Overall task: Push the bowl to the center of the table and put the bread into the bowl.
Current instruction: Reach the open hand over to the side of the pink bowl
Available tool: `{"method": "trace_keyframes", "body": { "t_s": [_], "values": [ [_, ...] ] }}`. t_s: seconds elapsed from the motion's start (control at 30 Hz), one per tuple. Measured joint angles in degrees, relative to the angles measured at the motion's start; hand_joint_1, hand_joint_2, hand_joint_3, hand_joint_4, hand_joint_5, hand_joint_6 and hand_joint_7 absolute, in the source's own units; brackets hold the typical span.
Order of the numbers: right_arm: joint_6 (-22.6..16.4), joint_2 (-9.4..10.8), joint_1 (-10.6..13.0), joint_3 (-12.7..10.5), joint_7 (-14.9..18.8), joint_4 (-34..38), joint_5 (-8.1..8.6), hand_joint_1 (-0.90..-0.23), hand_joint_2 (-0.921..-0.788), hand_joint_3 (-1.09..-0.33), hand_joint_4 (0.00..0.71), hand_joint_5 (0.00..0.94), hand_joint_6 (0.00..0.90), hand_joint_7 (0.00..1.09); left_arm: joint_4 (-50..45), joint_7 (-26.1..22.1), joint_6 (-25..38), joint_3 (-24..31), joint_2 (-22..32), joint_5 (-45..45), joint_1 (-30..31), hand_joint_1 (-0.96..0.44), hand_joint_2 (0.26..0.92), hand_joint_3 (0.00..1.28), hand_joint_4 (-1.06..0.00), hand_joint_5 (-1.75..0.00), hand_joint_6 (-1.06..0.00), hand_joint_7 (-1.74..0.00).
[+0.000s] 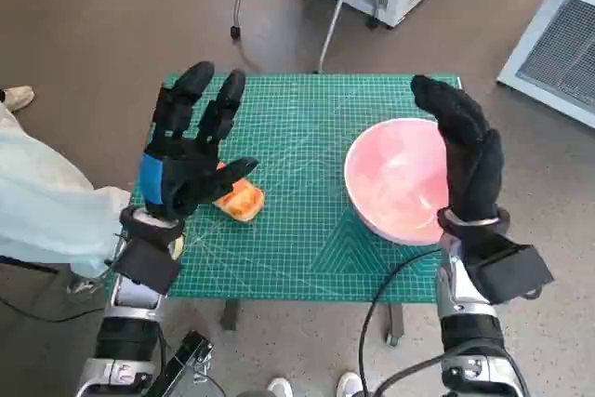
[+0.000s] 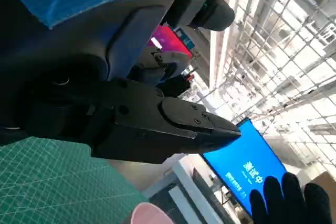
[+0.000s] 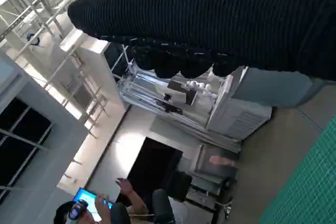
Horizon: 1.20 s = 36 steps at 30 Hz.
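Both arms raised; left hand (image 1: pixel 191 151) fingers spread and empty, right hand (image 1: pixel 468 151) upright, flat and empty

Evenly and brightly lit from overhead in head view; soft shadows, slight edge distortion. Overexposed ceiling glare and close-range blur in both wrist views.

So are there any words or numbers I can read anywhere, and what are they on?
Blue screen: large white characters, "测试中" ("testing"); the smaller line beneath is too blurred to read.
Pink and red screen: no text I can make out.
Green cutting mat: only grid lines; any numbers are too small to read.
Pink bowl, bread, left hand, right hand: no writing.
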Motion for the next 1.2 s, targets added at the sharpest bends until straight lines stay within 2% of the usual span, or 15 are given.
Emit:
{"method": "trace_keyframes", "body": {
  "t_s": [0.7,0.87,1.0,1.2],
  "values": [
    [0.07,-0.13,0.0,-0.17,0.0,0.27,0.04,-0.554,-0.921,-0.738,0.367,0.003,0.036,0.77,0.31,-0.75,-0.46,-0.22,0.4,0.03,-0.06,-0.09,0.921,0.09,-0.31,-0.01,-0.07,-0.66],
    [-0.01,-0.61,-0.07,-0.58,0.04,0.8,0.17,-0.574,-0.921,-0.729,0.369,0.004,0.038,0.76,-0.2,-1.06,-0.43,-0.23,0.55,0.03,-0.02,-0.1,0.921,0.09,-0.31,-0.01,-0.07,-0.66],
    [-0.56,-2.19,-0.41,-1.81,0.68,3.2,1.33,-0.578,-0.921,-0.723,0.369,0.003,0.054,0.71,-0.45,-1.2,-0.43,-0.24,0.57,0.03,-0.01,-0.11,0.921,0.1,-0.31,-0.01,-0.07,-0.66],
    [-2.53,-6.12,-1.78,-6.05,1.05,9.61,3.02,-0.572,-0.921,-0.733,0.363,0.0,0.076,0.65,-0.46,-1.4,-0.46,-0.09,0.99,-0.03,0.2,-0.09,0.921,0.1,-0.32,-0.01,-0.07,-0.67]
  ]
}}
